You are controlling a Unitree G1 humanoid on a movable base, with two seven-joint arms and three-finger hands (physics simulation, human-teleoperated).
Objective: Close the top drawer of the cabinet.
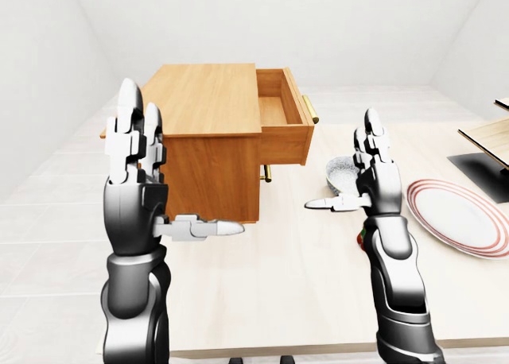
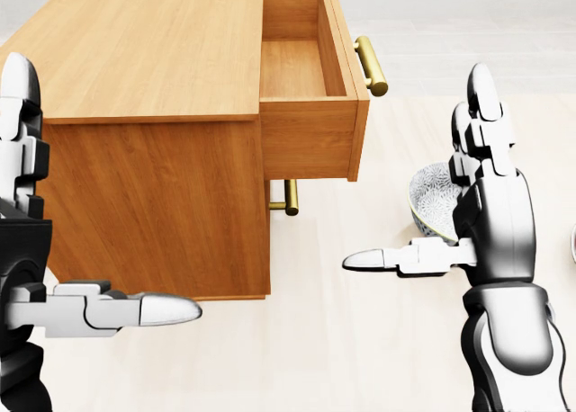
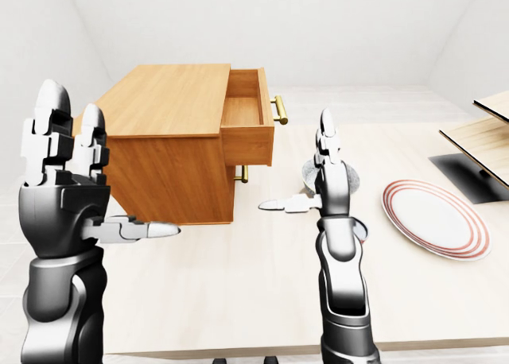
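Observation:
A wooden cabinet (image 2: 153, 61) stands on the table at the left of the head view. Its top drawer (image 2: 306, 138) is pulled out to the right and looks empty. A brass handle (image 2: 370, 66) is on the drawer's front. A second brass handle (image 2: 290, 197) shows below it. My left hand (image 1: 179, 161) is open, fingers up and thumb out, below and left of the cabinet. My right hand (image 2: 416, 166) is open, fingers up, to the right of the drawer and apart from it. Its thumb points left.
A patterned bowl (image 2: 436, 201) sits just behind my right hand. A red-rimmed plate (image 1: 457, 213) lies at the right. A can (image 1: 361, 238) is mostly hidden by my right forearm. A wooden rack (image 1: 485, 133) and a dark mat (image 1: 485, 173) are at the far right.

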